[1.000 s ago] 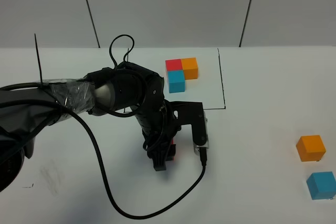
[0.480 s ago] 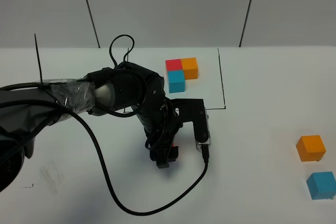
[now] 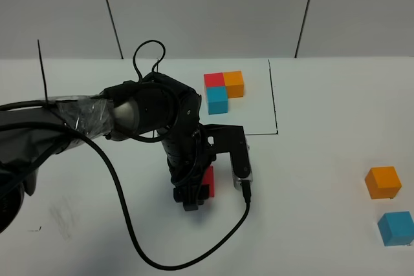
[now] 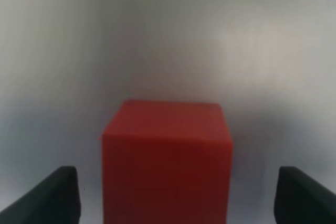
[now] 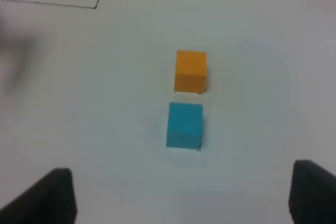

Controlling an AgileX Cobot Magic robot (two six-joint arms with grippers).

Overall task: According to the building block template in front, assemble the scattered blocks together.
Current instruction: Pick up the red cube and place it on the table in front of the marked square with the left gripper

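While the blue cube (image 3: pixel 395 227) and orange cube (image 3: pixel 382 181) lie unmoved near right under the open, empty right gripper (image 5: pixel 181 198), the left gripper (image 4: pixel 176 195) has let go. Its jaws are now wide, and the red cube (image 3: pixel 208 181) stands free between them, centre. The template (image 3: pixel 224 90) sits far centre, unchanged.

No writing, label, brand or number can be read anywhere here. The red cube (image 3: pixel 207 181), orange cube (image 3: pixel 382 181) and blue cube (image 3: pixel 395 227) have plain faces; the tabletop (image 3: pixel 323 159) bears only thin black lines (image 3: pixel 274 95).
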